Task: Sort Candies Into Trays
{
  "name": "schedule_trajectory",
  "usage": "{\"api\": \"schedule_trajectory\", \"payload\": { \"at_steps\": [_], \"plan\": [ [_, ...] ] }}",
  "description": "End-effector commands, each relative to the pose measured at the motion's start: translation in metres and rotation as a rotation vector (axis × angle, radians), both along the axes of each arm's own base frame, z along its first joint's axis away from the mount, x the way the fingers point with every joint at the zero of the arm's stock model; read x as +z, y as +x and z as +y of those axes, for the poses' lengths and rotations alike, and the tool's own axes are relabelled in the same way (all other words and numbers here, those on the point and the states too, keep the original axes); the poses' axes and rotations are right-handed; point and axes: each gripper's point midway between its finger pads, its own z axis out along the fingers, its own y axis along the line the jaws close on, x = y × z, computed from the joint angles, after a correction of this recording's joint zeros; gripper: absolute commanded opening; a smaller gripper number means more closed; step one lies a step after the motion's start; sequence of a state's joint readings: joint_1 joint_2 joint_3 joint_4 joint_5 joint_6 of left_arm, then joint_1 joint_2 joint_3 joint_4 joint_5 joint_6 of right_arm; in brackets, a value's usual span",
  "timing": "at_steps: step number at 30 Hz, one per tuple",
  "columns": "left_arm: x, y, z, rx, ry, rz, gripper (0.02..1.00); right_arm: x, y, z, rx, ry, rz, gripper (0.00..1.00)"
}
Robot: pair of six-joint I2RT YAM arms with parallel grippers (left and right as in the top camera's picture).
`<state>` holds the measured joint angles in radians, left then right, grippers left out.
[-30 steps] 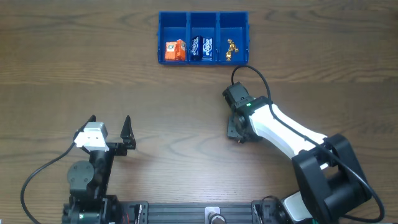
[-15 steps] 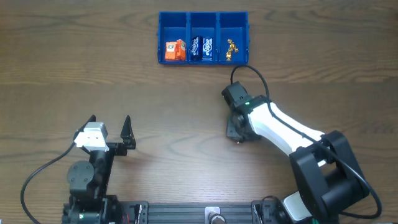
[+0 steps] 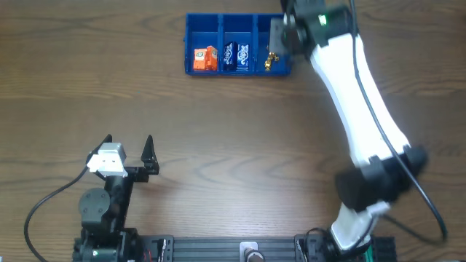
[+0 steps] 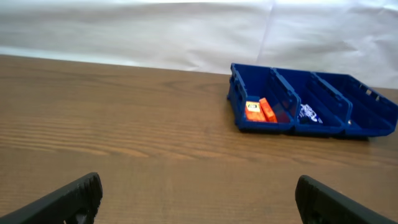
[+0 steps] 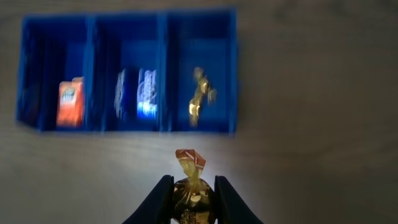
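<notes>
Right gripper (image 5: 193,182): closed on a gold-wrapped candy (image 5: 192,195), wrapper twist poking out past the fingertips; raised at about 1 o'clock on the top view.
Table (image 3: 87,87): brown wood grain, bearing everything else.
Right arm (image 3: 357,94): white, stretched from its base at 5 o'clock up to the tray's right end.
Tray (image 3: 188,44): blue, three compartments side by side, sitting at 12 o'clock on the table.
Left gripper (image 3: 129,142): fingers spread wide and holding nothing, parked at 8 o'clock, well apart from the tray.
Blue candies (image 3: 238,56): two wrapped pieces in the middle compartment.
Orange candies (image 3: 205,60): in the left compartment, at 9 o'clock within the tray.
Gold candies (image 3: 271,58): in the right compartment, at 3 o'clock within the tray, matching the held piece.
Held candy's place: by the right wrist view it hung in the air on the tray's 6 o'clock side, roughly in line with the gold compartment and seemingly not yet over it.
Step in hand: carrying, as I judged it; the pick looked done, the drop not.
Next move: likely a short advance toward 12 o'clock until the candy sat above the gold compartment, then a release clear of the divider.
</notes>
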<state>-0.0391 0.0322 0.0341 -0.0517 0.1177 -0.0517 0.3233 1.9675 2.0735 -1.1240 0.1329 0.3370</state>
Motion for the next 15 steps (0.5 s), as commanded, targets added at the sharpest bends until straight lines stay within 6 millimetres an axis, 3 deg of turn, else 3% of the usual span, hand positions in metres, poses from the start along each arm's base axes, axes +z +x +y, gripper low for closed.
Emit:
{"api": "schedule_trajectory", "payload": {
  "at_steps": [1,6,15],
  "plan": [
    [-0.017,0.0,0.0,-0.002,0.005,0.043,0.998,-0.051,0.058,0.007,0.045,-0.075,0.025,0.209],
    [-0.017,0.0,0.0,-0.002,0.004,0.043,0.998,-0.098,0.077,0.01,0.037,-0.083,0.063,0.222],
    [-0.017,0.0,0.0,-0.002,0.005,0.043,0.996,-0.106,0.076,-0.004,0.011,-0.108,0.091,0.255]
  ]
}}
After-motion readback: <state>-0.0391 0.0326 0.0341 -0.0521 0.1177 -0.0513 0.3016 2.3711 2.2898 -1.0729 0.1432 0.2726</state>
